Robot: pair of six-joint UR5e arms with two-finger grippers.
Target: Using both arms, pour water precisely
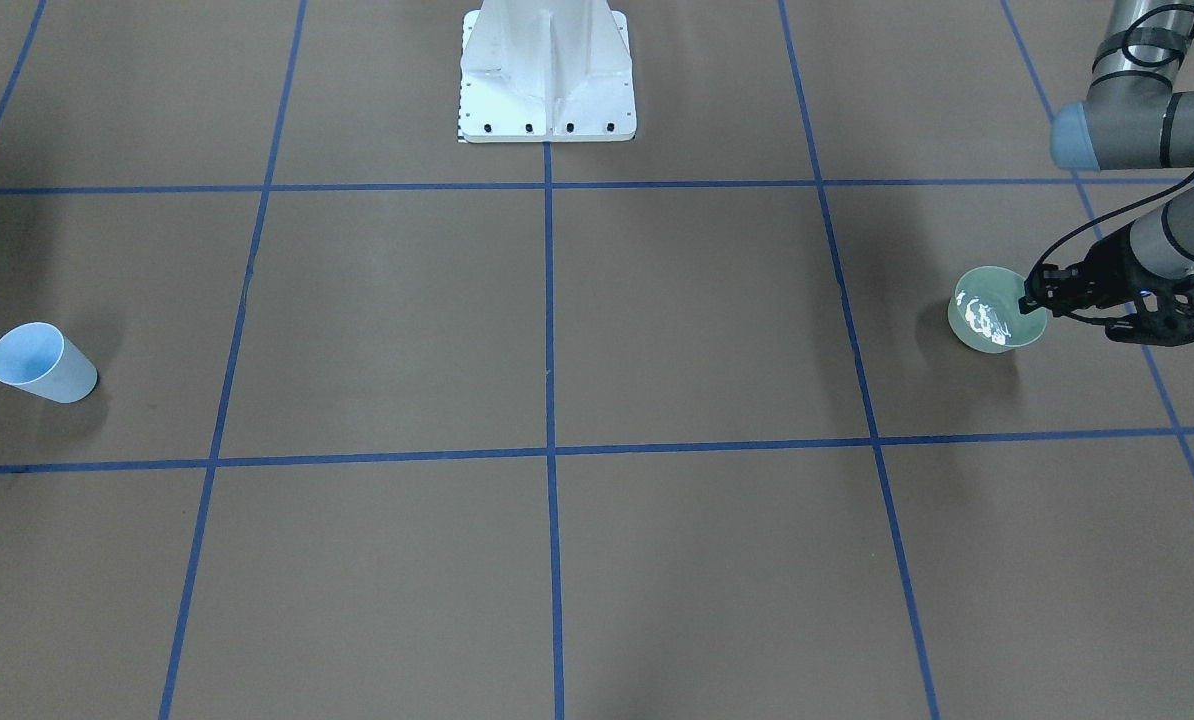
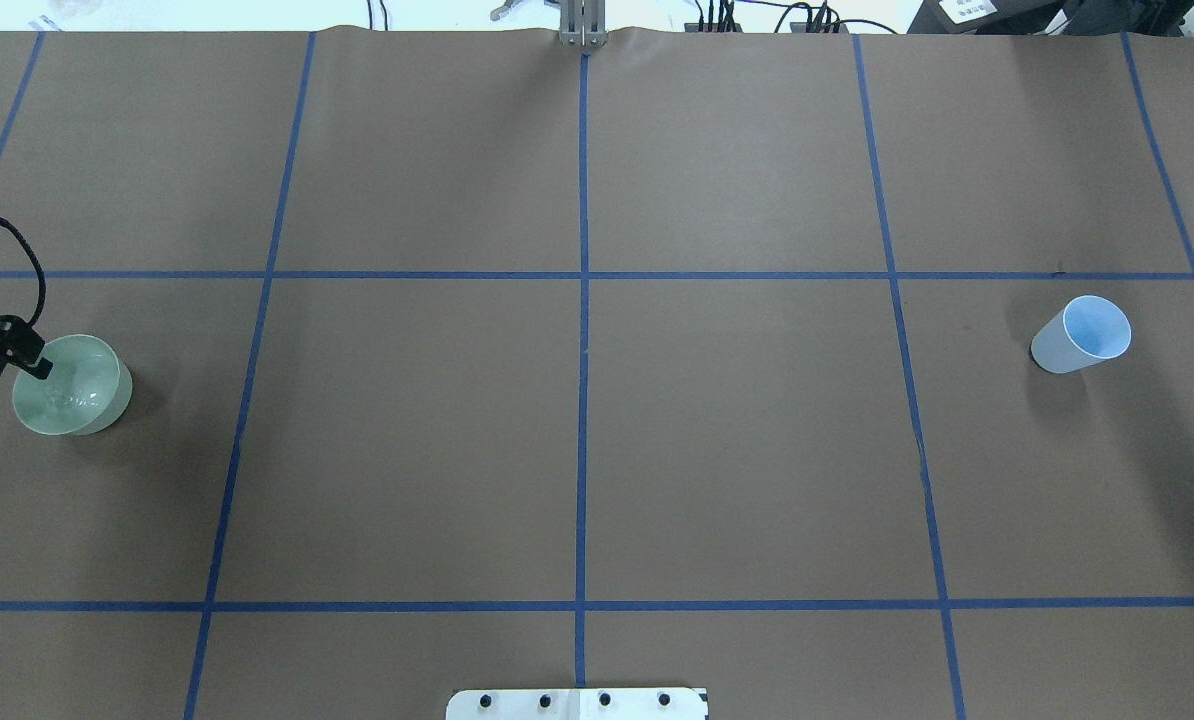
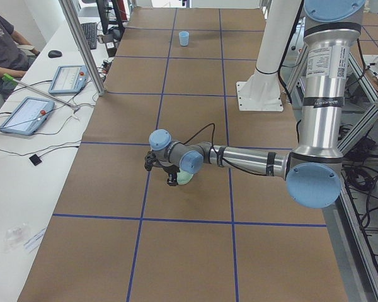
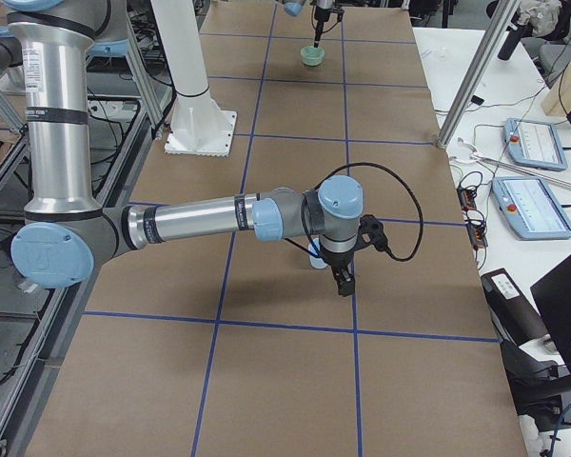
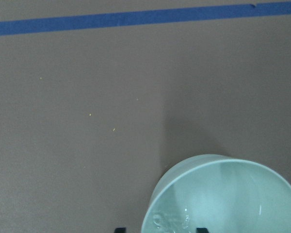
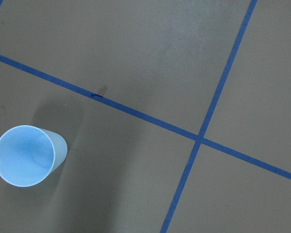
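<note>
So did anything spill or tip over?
Nothing stands out. The blue cup stands upright, and so does the green bowl, which looks to hold water. No puddle shows on the brown table. The left hand is at the bowl's rim.

Left arm (image 3: pixel 320 94) and right arm (image 4: pixel 195 219) were grey-silver tubes with round light-blue joint caps (image 3: pixel 314 185), black bands, looped black wrist cables (image 4: pixel 419 217) and a printed label (image 3: pixel 321 72); the white pedestal (image 1: pixel 547 70) bore black screws (image 1: pixel 529 128) along its 6 o'clock edge.
</note>
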